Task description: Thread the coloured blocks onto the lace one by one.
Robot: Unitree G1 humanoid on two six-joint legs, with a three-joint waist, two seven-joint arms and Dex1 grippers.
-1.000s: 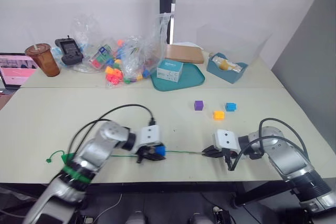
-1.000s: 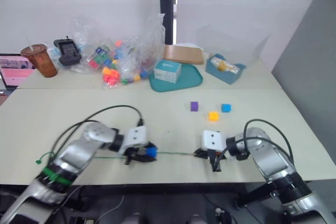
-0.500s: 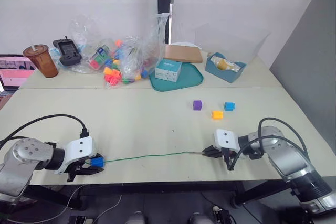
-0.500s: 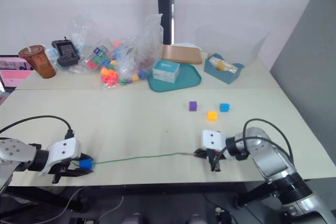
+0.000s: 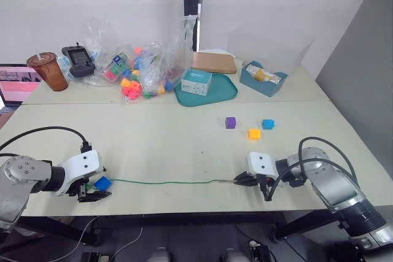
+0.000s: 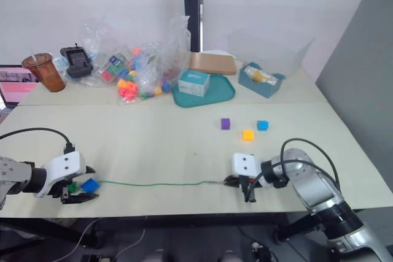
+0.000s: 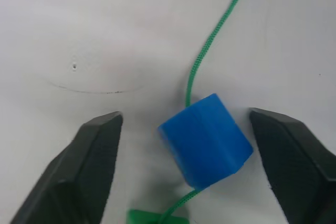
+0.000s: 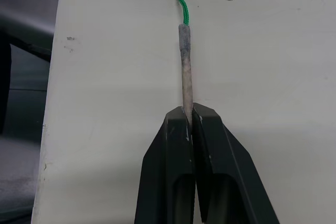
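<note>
Teal tray (image 5: 227, 94) at the bench (image 5: 159, 139) rear holds a small white-teal box (image 5: 198, 81); clear bag (image 5: 147, 69) beside it holds bright toy pieces. Thin green lace (image 5: 166, 182) runs along the front edge. Right hand (image 8: 187, 121) clenched on its stiff tip; left hand (image 7: 184, 166) released, straddling the threaded blue plastic cube (image 7: 206, 140). Purple cube (image 5: 231, 123), orange-yellow cube (image 5: 254, 134), second blue cube (image 5: 268, 124) loose mid-bench.

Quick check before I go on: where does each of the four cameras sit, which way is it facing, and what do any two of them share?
Left eye: on the head, looking forward and down over the table; both arms show.
Right eye: beside it, same scene.
Left wrist: on the left arm, looking along the open left gripper at a blue block on the lace.
Right wrist: on the right arm, looking along the right gripper, shut on the lace tip.
Shared: the lace runs from block to tip.
</note>
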